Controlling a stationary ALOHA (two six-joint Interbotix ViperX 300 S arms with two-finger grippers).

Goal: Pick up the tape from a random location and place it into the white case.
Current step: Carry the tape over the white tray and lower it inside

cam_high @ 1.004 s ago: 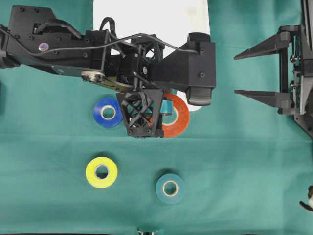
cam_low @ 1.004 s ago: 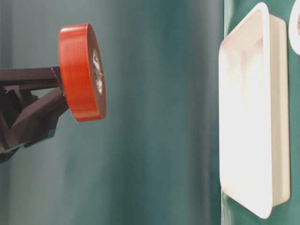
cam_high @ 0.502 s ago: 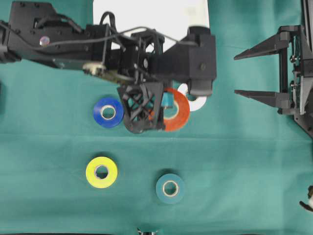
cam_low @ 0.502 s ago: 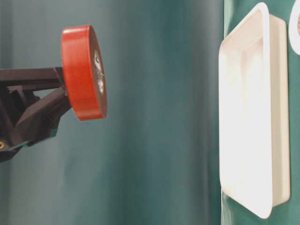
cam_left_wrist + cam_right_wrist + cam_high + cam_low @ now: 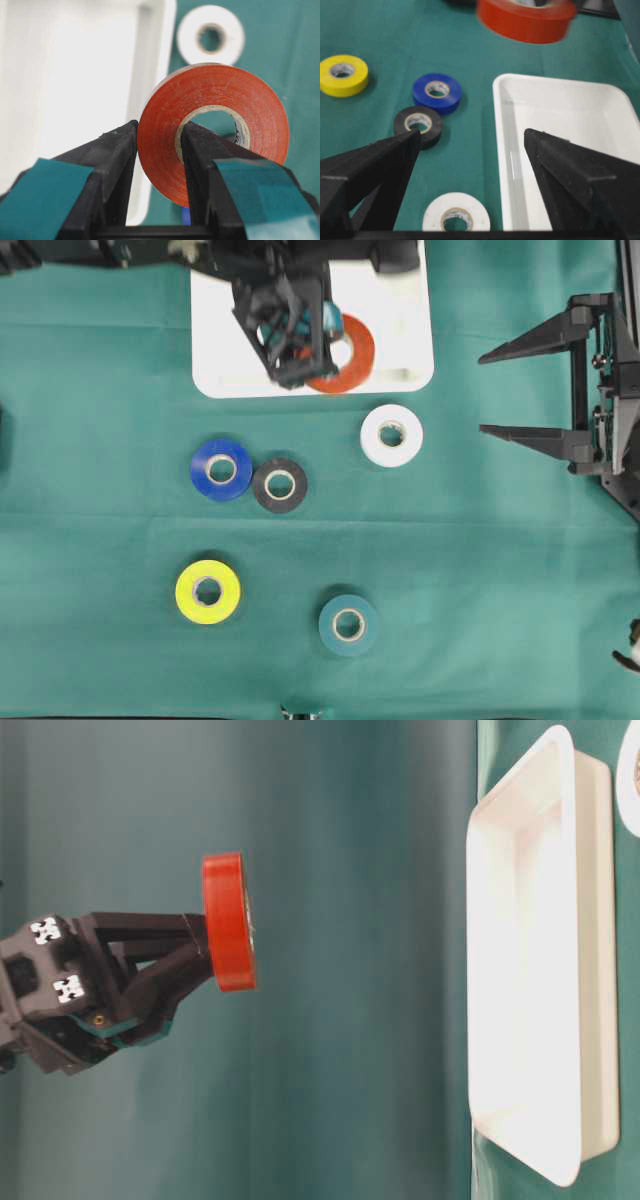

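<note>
Gripping the red tape roll (image 5: 212, 132) through its wall, the left end effector (image 5: 159, 150) has one finger (image 5: 112, 160) on the outer face and the other inside the cardboard core. In the overhead view this end effector (image 5: 300, 330) hangs over the white case (image 5: 405, 340), with the red roll (image 5: 345, 355) overlapping the case's near rim. The table-level view shows the roll (image 5: 228, 922) held well clear of the case (image 5: 590, 970), not touching it.

The right end effector (image 5: 495, 392) sits at the right side of the bench (image 5: 480, 570), its two fingers spread wide with nothing between them, well apart from every roll.

Five more rolls lie flat on the green cloth covering the bench. A white roll (image 5: 391, 435) lies just beside the case's near right corner. A blue roll (image 5: 221, 469) and a black roll (image 5: 280, 484) lie touching each other near the middle. A yellow roll (image 5: 207, 591) lies nearer the front on the left, and a teal roll (image 5: 348, 624) lies to its right, apart from the others.
</note>
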